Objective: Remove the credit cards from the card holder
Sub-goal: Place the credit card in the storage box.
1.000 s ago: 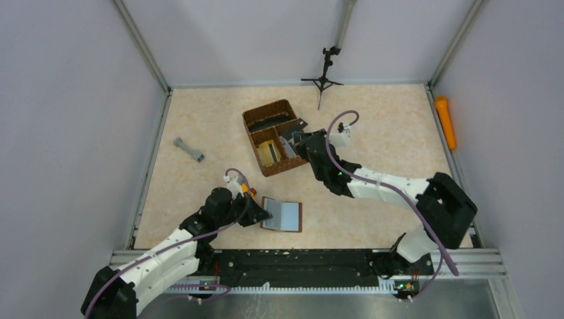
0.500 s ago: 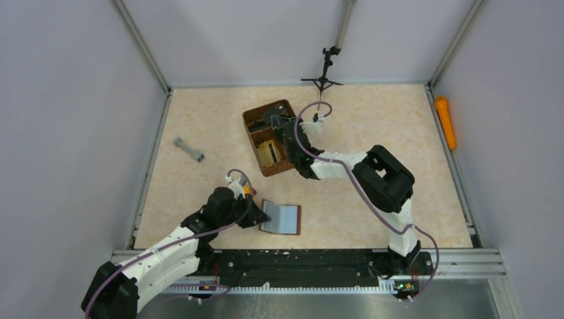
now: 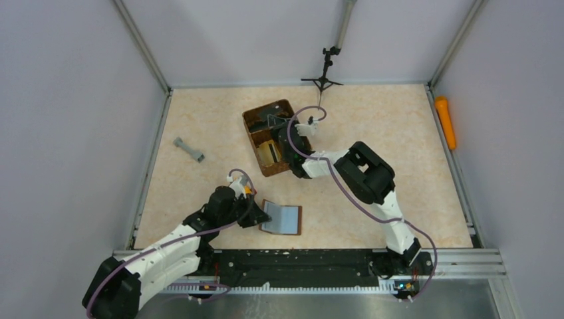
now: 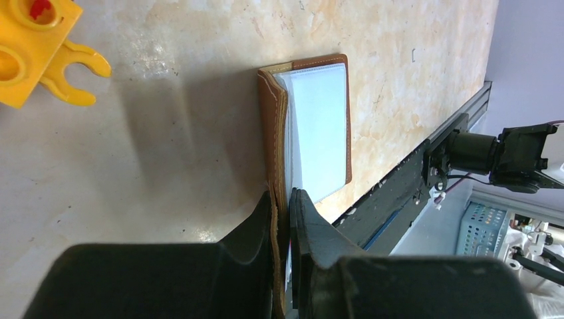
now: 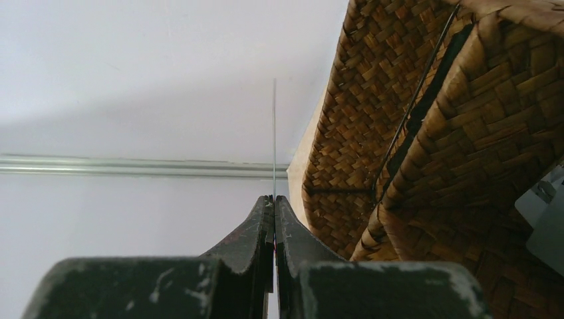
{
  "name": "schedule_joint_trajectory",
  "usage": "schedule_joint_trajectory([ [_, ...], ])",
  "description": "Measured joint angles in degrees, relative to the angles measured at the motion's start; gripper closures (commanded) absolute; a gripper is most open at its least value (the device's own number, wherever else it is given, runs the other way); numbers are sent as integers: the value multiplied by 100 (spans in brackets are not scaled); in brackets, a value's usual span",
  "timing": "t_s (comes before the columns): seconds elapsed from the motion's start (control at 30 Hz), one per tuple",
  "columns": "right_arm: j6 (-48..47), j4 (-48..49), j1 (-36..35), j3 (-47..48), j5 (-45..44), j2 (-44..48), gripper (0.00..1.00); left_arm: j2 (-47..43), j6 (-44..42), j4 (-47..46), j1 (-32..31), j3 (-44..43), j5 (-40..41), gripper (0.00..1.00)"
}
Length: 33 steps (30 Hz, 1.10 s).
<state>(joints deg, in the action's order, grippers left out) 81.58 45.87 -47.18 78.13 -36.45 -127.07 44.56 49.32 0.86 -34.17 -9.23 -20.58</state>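
Observation:
The card holder (image 3: 284, 218) lies open on the table, brown outside with a grey-silver inside. My left gripper (image 3: 261, 215) is shut on its left flap; in the left wrist view the fingertips (image 4: 284, 197) pinch the leather edge of the card holder (image 4: 319, 126). My right gripper (image 3: 278, 130) is over the brown woven basket (image 3: 255, 115). In the right wrist view it (image 5: 274, 199) is shut on a thin credit card (image 5: 274, 133) seen edge-on, beside the basket's wall (image 5: 425, 133). I cannot tell whether other cards remain in the holder.
A grey dumbbell-shaped part (image 3: 189, 149) lies at the left. An orange object (image 3: 445, 121) sits by the right wall. A small black tripod (image 3: 323, 74) stands at the back. A yellow toy piece (image 4: 33, 46) lies near the holder. Something yellow (image 3: 269, 152) is in the basket.
My right arm has swung left and folded, carrying the card from the basket's right side to over the basket. My left gripper has stayed on the holder.

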Motion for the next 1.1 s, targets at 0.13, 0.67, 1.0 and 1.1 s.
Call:
schedule_joint_trajectory([
  [0.13,205,129,9,0,-48,-164,100,22,0,-46,2,0,-15,100],
  [0.67,505,175,11,160,-61,-396,70,-210,2,24,13,0,-13,100],
  [1.0,-114,387,11,-424,50,31,59,-341,2,214,35,0,-17,100],
  [1.1,-466,393,11,-951,299,645,57,-358,9,249,35,0,-15,100],
])
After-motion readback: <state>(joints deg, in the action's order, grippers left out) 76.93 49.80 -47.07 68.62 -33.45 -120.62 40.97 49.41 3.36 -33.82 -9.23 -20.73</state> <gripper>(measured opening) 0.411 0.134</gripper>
